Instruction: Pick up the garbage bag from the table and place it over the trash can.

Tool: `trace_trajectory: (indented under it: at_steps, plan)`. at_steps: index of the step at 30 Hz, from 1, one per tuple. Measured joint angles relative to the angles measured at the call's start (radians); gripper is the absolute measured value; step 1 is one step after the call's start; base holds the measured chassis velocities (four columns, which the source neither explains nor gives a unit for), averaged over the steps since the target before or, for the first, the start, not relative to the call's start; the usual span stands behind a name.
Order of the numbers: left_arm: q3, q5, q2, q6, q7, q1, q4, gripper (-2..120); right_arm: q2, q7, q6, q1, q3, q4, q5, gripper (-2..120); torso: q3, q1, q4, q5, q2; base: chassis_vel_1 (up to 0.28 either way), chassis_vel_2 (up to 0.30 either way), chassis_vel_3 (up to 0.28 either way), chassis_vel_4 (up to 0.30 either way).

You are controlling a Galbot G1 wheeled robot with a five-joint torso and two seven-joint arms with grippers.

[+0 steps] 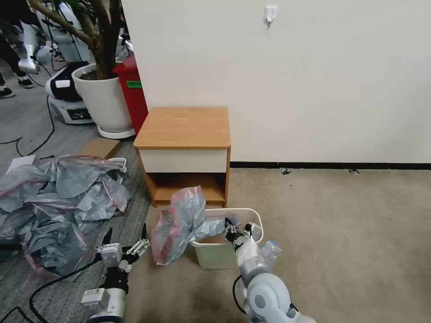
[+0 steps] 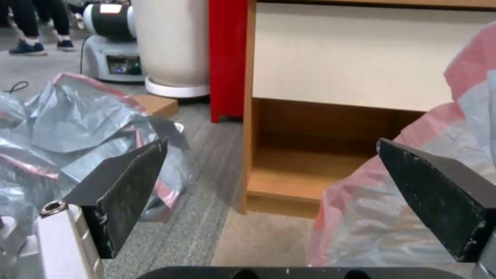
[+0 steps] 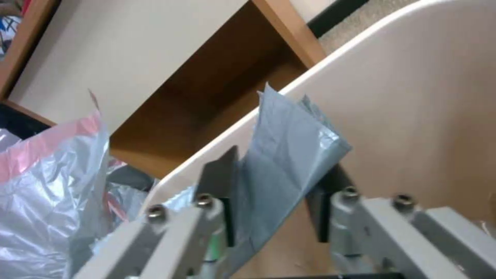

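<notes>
Right gripper (image 1: 231, 229) hangs low over the trash can (image 1: 251, 213), its fingers (image 3: 219, 182) opening around a fold of the garbage bag (image 1: 182, 222) just inside the bin's near-left part. From that fold the grey film with its pink-red band drapes across the bin's left rim and billows out to the left, sagging toward the carpet (image 1: 336, 237) beside the bin. Most of the bag is outside the bin; the opening on the right side of the bin is uncovered.

Left gripper (image 1: 125, 240) sits to the left of the bag, over the edge where carpet meets the darker floor, its black fingers (image 2: 129, 182) spread wide with nothing between them. In the left wrist view the bag's pink edge shows just behind the finger nearer the bag, but I cannot tell whether they touch.

Behind the bin, against the wall, stands the table (image 1: 184, 128), its wooden top bare. Further left on the floor lies a heap of grey bags (image 1: 58, 197), and far left behind it are a white plant pot (image 1: 105, 101) and a red bin (image 1: 134, 94).
</notes>
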Motion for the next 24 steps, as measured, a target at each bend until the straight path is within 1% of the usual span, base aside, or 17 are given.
trace_trajectory:
  at_steps: [1, 3, 5, 6, 7, 9, 10, 11, 13, 14, 17, 20, 24]
  plan:
    - [0.0, 0.0, 0.0, 0.0, 0.0, -0.002, 0.001, 100, -0.002, 0.0, -0.001, 0.0, 0.0, 0.0, -0.003, 37, 0.0, 0.0, 0.0001, 0.0, 0.0, 0.0, 0.0, 0.0, 0.0]
    - [0.0, 0.0, 0.001, 0.0, 0.0, -0.004, 0.002, 100, -0.004, 0.0, -0.001, 0.001, 0.001, 0.0, -0.007, 38, 0.0, 0.0, 0.0, 0.0, 0.0, 0.0, 0.0, 0.0, 0.0]
    - [0.003, 0.0, 0.001, 0.001, 0.0, -0.007, 0.003, 100, -0.013, 0.001, -0.002, 0.002, 0.006, -0.001, -0.019, 50, 0.0, 0.0, 0.0, 0.0, 0.0, 0.0, 0.0, 0.0, 0.0]
    - [0.005, 0.0, 0.001, 0.001, 0.0, -0.008, 0.003, 100, -0.019, 0.001, -0.003, 0.002, 0.009, 0.0, -0.022, 53, 0.0, 0.0, 0.0, 0.0001, 0.0, 0.0, 0.0, 0.0, 0.0]
    - [0.005, 0.0, 0.001, 0.001, 0.0, -0.008, 0.003, 100, -0.019, 0.001, -0.003, 0.002, 0.009, 0.0, -0.022, 53, 0.0, 0.0, 0.0, 0.0001, 0.0, 0.0, 0.0, 0.0, 0.0]
    - [0.008, 0.0, 0.002, 0.002, 0.0, -0.009, 0.004, 100, -0.033, 0.003, -0.006, 0.001, 0.016, 0.008, -0.03, 65, 0.0, 0.0, 0.0, 0.0, 0.0, 0.0, 0.0, 0.0, 0.0]
    - [0.01, 0.0, 0.002, 0.002, 0.0, -0.009, 0.004, 100, -0.038, 0.003, -0.007, 0.001, 0.019, 0.017, -0.033, 68, 0.0, 0.0, 0.0, 0.0001, 0.0, 0.0, 0.0, 0.0, 0.0]
    - [0.01, 0.0, 0.002, 0.002, 0.0, -0.009, 0.004, 100, -0.038, 0.003, -0.007, 0.001, 0.019, 0.017, -0.033, 68, 0.0, 0.0, 0.0, 0.0001, 0.0, 0.0, 0.0, 0.0, 0.0]
    - [0.012, 0.0, 0.001, 0.003, 0.0, -0.011, 0.004, 100, -0.046, 0.004, -0.012, 0.003, 0.026, 0.038, -0.034, 78, 0.0, 0.0, 0.0, 0.0, 0.0, 0.0, 0.0, 0.0, 0.0]
    - [0.012, 0.0, 0.001, 0.003, 0.0, -0.011, 0.004, 100, -0.046, 0.004, -0.012, 0.003, 0.026, 0.038, -0.034, 78, 0.0, 0.0, 0.0, 0.0, 0.0, 0.0, 0.0, 0.0, 0.0]
    - [0.017, 0.001, 0.001, 0.004, 0.001, -0.012, 0.004, 100, -0.052, 0.006, -0.016, 0.006, 0.033, 0.061, -0.034, 93, 0.0, 0.0, 0.0, 0.0, 0.0, 0.0, 0.0, 0.0, 0.0]
    - [0.023, 0.003, -0.001, 0.004, 0.003, -0.012, 0.004, 100, -0.055, 0.006, -0.017, 0.006, 0.04, 0.073, -0.034, 98, 0.0, 0.0, 0.0, 0.0, 0.0, 0.0, 0.0, 0.0, 0.0]
    - [0.029, 0.0, -0.001, 0.004, 0.005, -0.009, -0.014, 100, -0.06, 0.007, -0.017, 0.005, 0.051, 0.088, -0.034, 99, 0.0, 0.0, 0.0, 0.0, 0.0, 0.0, 0.0, 0.0, 0.0]
